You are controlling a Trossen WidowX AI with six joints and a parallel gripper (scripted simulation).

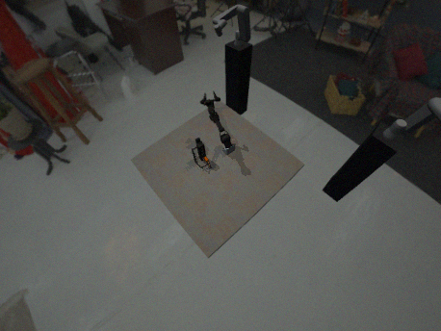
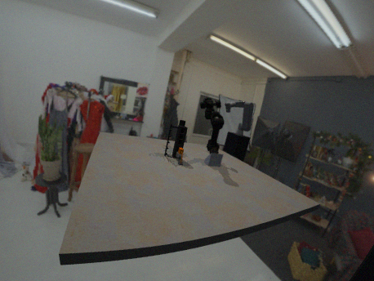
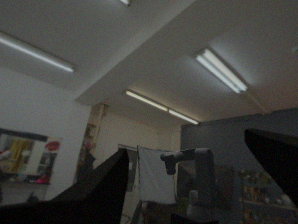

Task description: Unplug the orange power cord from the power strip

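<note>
On the tan table (image 2: 135, 212), near its far end, a black power strip (image 2: 180, 136) stands upright in a wire stand. Orange plug (image 2: 180, 152) sits low on the strip, seemingly still plugged in; cord too small to trace. Right of it, well apart, the arm (image 2: 214, 122) rises from its grey base. Gripper (image 1: 211, 98) is raised high, fingers spread wide, nothing between them, pointing toward the ceiling.

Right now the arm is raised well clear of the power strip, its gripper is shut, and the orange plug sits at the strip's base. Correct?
Not quite: the gripper is open, its fingers spread apart in the top view. The rest stands: the arm is raised away from the power strip, with the orange plug at its base.
</note>
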